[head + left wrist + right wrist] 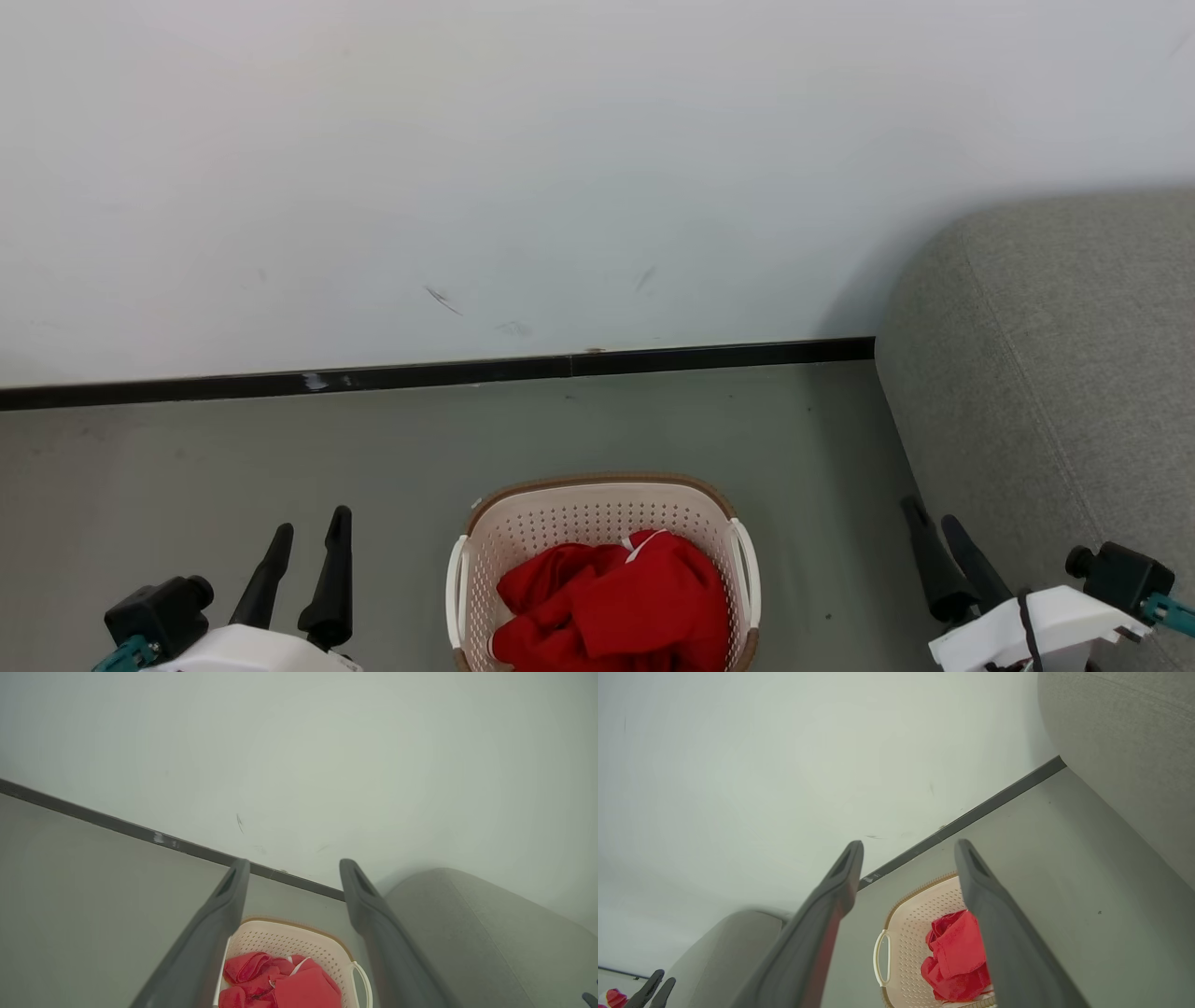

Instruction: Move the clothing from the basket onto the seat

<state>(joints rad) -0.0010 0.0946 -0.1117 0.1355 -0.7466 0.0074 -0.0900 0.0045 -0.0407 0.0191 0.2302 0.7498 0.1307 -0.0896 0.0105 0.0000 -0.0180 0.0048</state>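
Note:
The cream-white basket (597,518) stands on the floor at the bottom middle of the head view, with the red clothing (616,597) heaped inside it. The grey seat (1055,373) rises to its right. My left gripper (311,527) is open, low at the left and apart from the basket. At the lower right, beside the seat's front, my right gripper (931,513) is open too. The left wrist view looks between its open fingers (294,865) at the basket (280,938), the clothing (280,982) and the seat (467,933). In the right wrist view the open gripper (909,847) frames the basket (920,905) and clothing (959,952); the seat (1125,742) is at the upper right.
A white wall with a black baseboard (439,373) runs behind the basket. Grey floor (187,467) lies open to the basket's left. In the right wrist view, another grey upholstered piece (728,942) sits at the lower left, with my other gripper's fingers (651,987) beside it.

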